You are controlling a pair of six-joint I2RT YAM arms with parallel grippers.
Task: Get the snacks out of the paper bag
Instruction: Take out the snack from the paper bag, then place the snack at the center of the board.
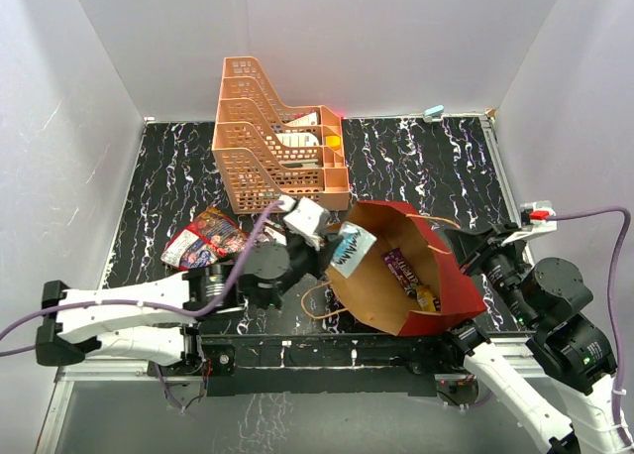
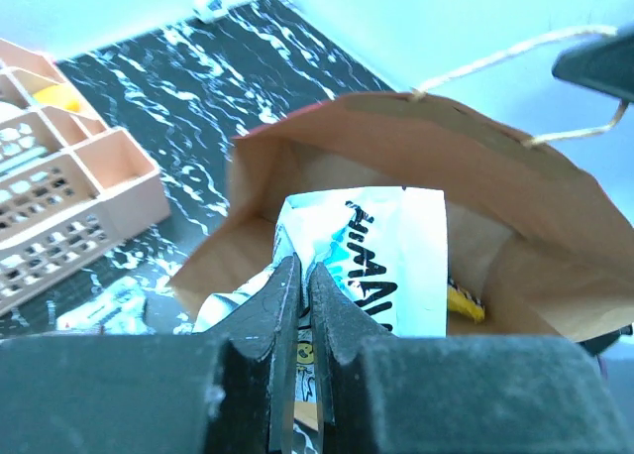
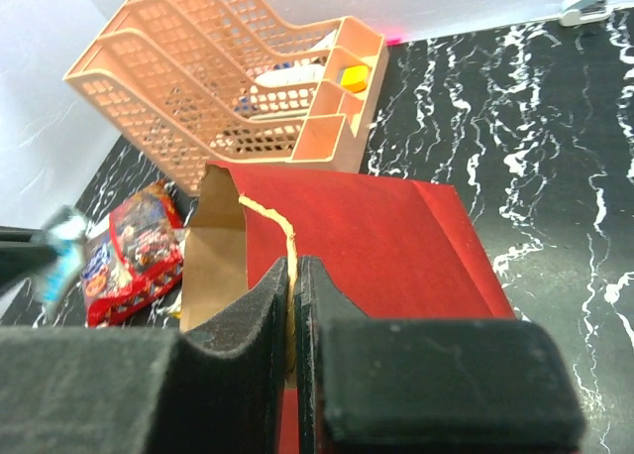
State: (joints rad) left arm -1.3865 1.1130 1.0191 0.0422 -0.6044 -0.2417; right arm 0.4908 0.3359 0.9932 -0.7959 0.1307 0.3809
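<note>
Black marbled tabletop (image 1: 416, 157), white walls. From above, the paper bag (image 1: 451, 276) lies open at four o'clock from the orange rack (image 1: 272, 137); my left gripper (image 1: 337, 246) pinches a silver packet (image 1: 355, 248) at its mouth. Left wrist: jaws nearly closed on it. Right wrist: my right gripper (image 3: 293, 271) clamps the bag's cord handle (image 3: 265, 214).

Your left arm reaches in from 8 o'clock, left pincer (image 2: 302, 271) pinched on a silver packet (image 2: 381, 266). Your right arm bends in from 4 o'clock, right pincer (image 3: 294, 271) clamped on the paper bag (image 3: 396, 236)'s cord handle (image 3: 272, 216).
</note>
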